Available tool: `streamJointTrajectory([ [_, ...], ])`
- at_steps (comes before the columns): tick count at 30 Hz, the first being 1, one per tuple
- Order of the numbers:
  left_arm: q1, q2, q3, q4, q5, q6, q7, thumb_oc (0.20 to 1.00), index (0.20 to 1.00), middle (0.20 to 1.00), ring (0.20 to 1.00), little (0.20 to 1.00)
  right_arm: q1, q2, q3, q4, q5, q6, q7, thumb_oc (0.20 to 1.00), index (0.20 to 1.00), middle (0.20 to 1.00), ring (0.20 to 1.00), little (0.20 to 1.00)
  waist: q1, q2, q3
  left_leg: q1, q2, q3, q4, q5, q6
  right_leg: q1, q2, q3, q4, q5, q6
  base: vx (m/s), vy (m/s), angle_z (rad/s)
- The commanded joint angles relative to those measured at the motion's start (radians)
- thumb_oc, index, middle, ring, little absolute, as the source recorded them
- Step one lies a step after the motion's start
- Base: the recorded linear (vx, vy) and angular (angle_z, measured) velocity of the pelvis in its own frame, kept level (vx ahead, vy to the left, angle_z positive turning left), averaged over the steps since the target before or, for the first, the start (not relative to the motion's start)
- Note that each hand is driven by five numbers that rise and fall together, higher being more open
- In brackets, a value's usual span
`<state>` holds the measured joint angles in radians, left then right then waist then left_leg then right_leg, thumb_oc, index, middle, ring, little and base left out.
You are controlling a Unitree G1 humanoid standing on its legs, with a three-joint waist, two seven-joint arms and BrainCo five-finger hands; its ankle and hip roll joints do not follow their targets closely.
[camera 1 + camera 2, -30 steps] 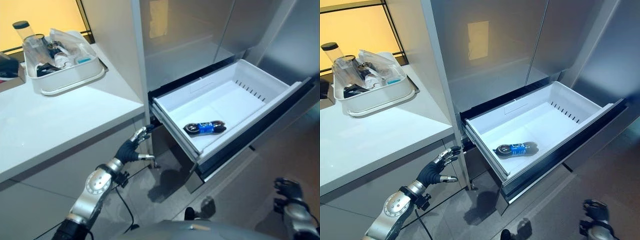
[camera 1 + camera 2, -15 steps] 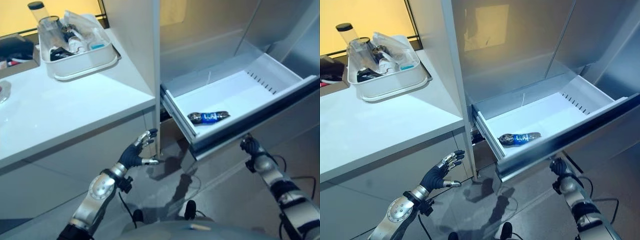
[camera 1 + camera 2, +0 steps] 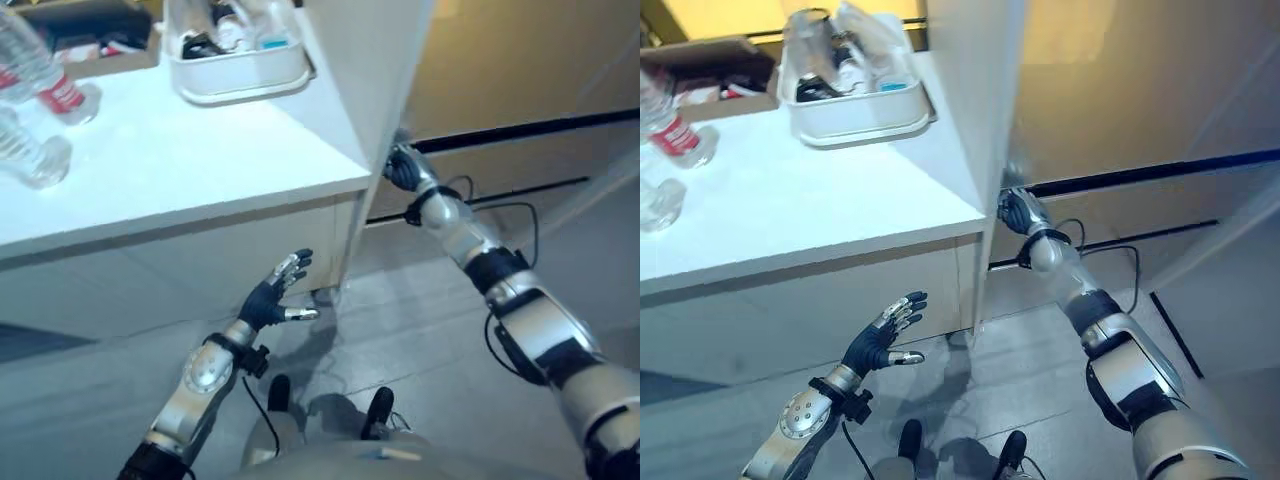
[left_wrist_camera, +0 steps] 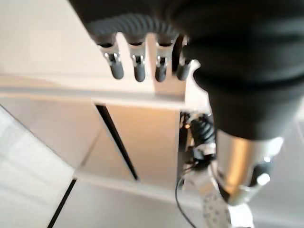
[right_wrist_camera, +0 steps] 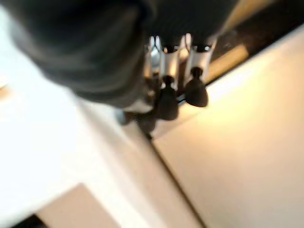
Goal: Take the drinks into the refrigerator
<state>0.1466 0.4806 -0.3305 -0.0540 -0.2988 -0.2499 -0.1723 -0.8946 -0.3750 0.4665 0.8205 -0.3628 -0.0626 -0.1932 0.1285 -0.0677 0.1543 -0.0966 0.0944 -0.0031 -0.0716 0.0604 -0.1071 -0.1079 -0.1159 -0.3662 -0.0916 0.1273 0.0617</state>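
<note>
Left eye view has swung since half a second ago, so read the wholesale shift as camera motion. What has really changed is the drawer: it stood pulled out with a dark bottle lying in it, and now the refrigerator front (image 3: 1120, 110) is flush, with only a dark seam (image 3: 520, 128) across it. Your right hand (image 3: 402, 168) was under the drawer front then; now it sits against the refrigerator just past the counter's (image 3: 180, 170) end panel, below the countertop edge. You cannot tell whether it is open or closed.

Your left hand (image 3: 276, 294) hangs in front of the counter's face, below the top, fingers spread and straight, holding nothing.

Left wrist view adds the right arm beyond the straight left fingertips, beside the refrigerator front. The eye views alone give you the countertop: a white bin (image 3: 240, 72) of clutter at the far side, and three clear drink bottles, two with red labels showing, at the counter's left end, well apart from both hands.
</note>
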Motion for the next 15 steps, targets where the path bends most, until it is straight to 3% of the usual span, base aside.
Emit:
streamJointTrajectory([
  [1,-0.036,0.026,-0.009,-0.08,-0.02,-0.041,0.013,1.0,1.0,1.0,1.0,1.0,-0.076,0.022,0.013,0.028,0.013,-0.041,-0.017,0.2,0.2,0.2,0.2,0.2,0.013,-0.063,-0.012,-0.045,-0.073,0.007,-0.016,-0.008,0.057,0.069,-0.052,0.04,0.004,-0.027,0.088,0.0,0.0,0.0],
  [7,-0.025,0.013,-0.002,-0.054,-0.033,-0.039,0.017,1.0,1.0,1.0,1.0,1.0,0.012,0.025,-0.021,0.083,0.077,-0.05,-0.015,0.2,0.2,0.2,0.2,0.2,0.005,-0.058,-0.019,-0.036,-0.074,0.002,-0.016,-0.009,0.058,0.08,-0.052,0.037,0.004,-0.03,0.087,0.0,0.0,0.0],
  [8,-0.015,0.001,0.009,-0.03,-0.046,-0.035,0.019,1.0,1.0,1.0,1.0,1.0,0.072,0.024,-0.055,0.09,0.127,-0.054,-0.019,0.526,0.526,0.526,0.526,0.526,-0.002,-0.054,-0.022,-0.031,-0.074,0.002,-0.016,-0.01,0.059,0.085,-0.052,0.036,0.004,-0.031,0.086,0.0,-0.001,0.05],
  [9,-0.012,-0.002,0.012,-0.01,-0.048,-0.034,0.018,1.0,1.0,1.0,1.0,1.0,0.11,0.022,-0.063,0.107,0.143,-0.058,-0.015,1.0,1.0,1.0,1.0,1.0,-0.004,-0.053,-0.025,-0.028,-0.073,0.002,-0.016,-0.01,0.058,0.089,-0.051,0.035,0.004,-0.033,0.086,0.01,-0.003,0.07],
  [15,0.016,-0.063,0.061,0.124,-0.045,-0.035,0.049,1.0,1.0,1.0,1.0,1.0,0.363,0.057,-0.152,0.121,0.269,-0.079,0.001,1.0,1.0,1.0,1.0,1.0,-0.028,-0.046,-0.037,-0.01,-0.068,0.006,-0.016,-0.012,0.056,0.104,-0.049,0.031,0.004,-0.039,0.083,0.0,-0.002,0.02],
])
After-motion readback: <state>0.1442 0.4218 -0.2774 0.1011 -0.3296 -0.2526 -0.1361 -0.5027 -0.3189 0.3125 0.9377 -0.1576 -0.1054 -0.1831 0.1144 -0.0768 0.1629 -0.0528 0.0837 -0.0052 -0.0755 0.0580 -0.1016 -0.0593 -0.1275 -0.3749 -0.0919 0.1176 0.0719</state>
